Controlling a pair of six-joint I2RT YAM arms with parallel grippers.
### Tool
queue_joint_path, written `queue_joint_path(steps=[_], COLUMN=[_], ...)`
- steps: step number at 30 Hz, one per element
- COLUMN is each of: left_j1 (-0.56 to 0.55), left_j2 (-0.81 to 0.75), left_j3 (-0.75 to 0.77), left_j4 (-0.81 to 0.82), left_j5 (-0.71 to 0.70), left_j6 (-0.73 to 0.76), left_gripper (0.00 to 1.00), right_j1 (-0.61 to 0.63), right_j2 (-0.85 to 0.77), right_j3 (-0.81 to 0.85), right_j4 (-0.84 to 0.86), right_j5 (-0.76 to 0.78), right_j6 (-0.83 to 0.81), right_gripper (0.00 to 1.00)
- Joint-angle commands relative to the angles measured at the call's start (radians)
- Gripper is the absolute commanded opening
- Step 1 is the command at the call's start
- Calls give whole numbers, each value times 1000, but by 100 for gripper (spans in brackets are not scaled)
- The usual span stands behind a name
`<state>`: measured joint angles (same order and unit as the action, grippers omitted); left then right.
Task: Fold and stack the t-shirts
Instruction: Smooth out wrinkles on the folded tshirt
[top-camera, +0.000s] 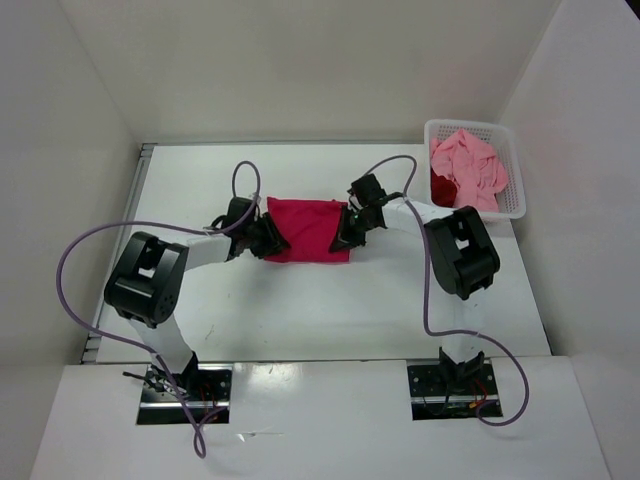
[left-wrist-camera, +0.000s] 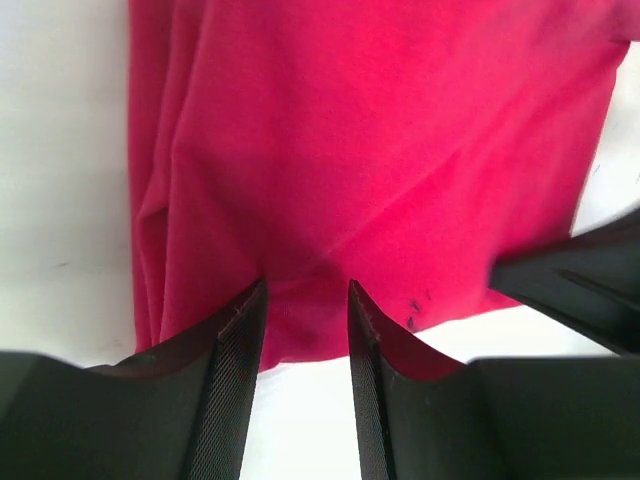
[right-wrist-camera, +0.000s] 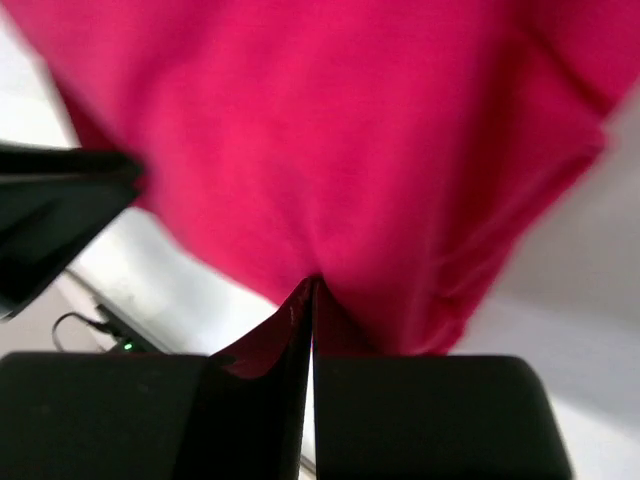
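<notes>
Magenta t-shirt (top-camera: 308, 228) lay partly folded on the counter (top-camera: 300, 310). The right claw (right-wrist-camera: 308, 290) was closed, pinching one edge; the left claw (left-wrist-camera: 305, 290) stood half open astride the opposite edge. Folding was in hand; next, I think, the left claw should close on cloth.

A white counter (top-camera: 300, 310) seen from above. A magenta-red t-shirt (top-camera: 310, 228) lies flat on it near the middle, folded into a rough rectangle with its long side running left to right. A white plastic mesh basket (top-camera: 470, 124) stands in the far right corner, well apart from the shirt.
</notes>
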<state>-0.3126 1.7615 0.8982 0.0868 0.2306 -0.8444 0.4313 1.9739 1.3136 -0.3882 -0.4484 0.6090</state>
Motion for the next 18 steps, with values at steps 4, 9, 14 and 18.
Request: queue_joint_path(steps=[4, 9, 14, 18], left_j1=[-74, -86, -86, -43], left_j2=[-29, -181, -315, -240], left_j3=[-154, -217, -53, 74], left_j4=[8, -53, -151, -110], left_j5=[6, 6, -25, -7], left_j6=[-10, -48, -39, -28], left_gripper=[46, 46, 47, 47], right_j1=[0, 0, 0, 0], right_j2=[-21, -64, -141, -185], right_j3=[-111, -204, -223, -139], right_j4=[58, 38, 17, -40], right_j5=[89, 109, 89, 60], right_j6=[-14, -23, -23, -45], right_gripper=[4, 4, 6, 9])
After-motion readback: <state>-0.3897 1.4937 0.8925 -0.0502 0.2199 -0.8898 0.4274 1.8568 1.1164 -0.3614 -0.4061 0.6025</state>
